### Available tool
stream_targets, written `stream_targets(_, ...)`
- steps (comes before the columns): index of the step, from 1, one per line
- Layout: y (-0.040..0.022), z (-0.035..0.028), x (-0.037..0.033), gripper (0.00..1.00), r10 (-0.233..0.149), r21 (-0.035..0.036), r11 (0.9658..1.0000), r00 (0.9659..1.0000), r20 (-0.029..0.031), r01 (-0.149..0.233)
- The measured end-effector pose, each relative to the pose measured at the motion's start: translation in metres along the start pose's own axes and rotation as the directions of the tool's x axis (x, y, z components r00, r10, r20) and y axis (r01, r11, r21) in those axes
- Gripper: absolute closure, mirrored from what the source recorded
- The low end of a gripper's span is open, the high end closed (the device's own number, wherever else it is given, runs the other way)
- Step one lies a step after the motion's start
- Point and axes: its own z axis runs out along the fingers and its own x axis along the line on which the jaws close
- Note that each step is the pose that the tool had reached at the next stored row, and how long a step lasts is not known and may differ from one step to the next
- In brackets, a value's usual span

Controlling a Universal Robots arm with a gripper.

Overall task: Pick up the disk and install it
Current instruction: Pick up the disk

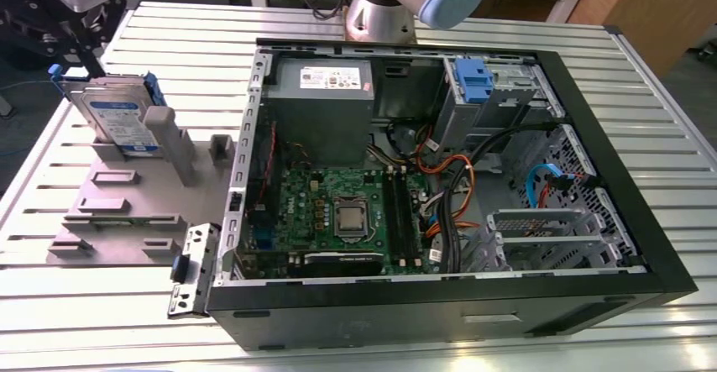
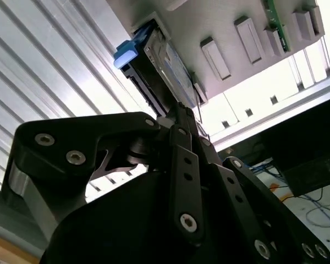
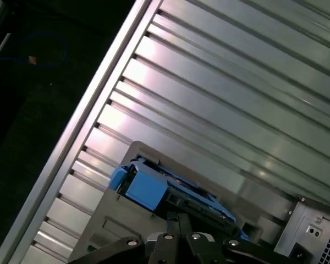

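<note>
One disk (image 1: 117, 116) stands on edge in a grey fixture (image 1: 123, 196) on the slatted table (image 1: 67, 305), at the exterior view's left of the open computer case (image 1: 661, 254). Its labelled broad face is turned toward the exterior camera, and its long axis runs from left to right. The gripper (image 2: 179, 110) is at the disk's top edge. In the second wrist view its tip lies right against the disk's thin edge, lined up with the plane of the drive. Whether it is clamped on the drive or only touching it cannot be told.

A grey upright post (image 1: 163, 141) of the fixture stands just beside the disk's case-side end, so the free way out looks to be upward. Between the fixture and the case interior rises the case's side wall. The drive cage (image 1: 493, 86) sits in the case's near right corner, well apart from the disk.
</note>
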Motion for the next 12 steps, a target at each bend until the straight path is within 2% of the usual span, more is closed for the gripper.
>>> stream_targets(3,0.0000,0.0001,0.0000,0.89,-0.049,-0.0006,0.9988,0.9988,-0.0021,0.049)
stream_targets(6,0.0000,0.0001,0.0000,0.89,-0.098,-0.0013,0.9952,0.9952,-0.0041,0.098)
stream_targets(9,0.0000,0.0002,0.0000,0.89,-0.148,-0.0022,0.9889,0.9889,-0.0062,0.148)
stream_targets(12,0.0000,0.0003,0.0000,0.89,-0.197,-0.0031,0.9804,0.9804,-0.0081,0.197)
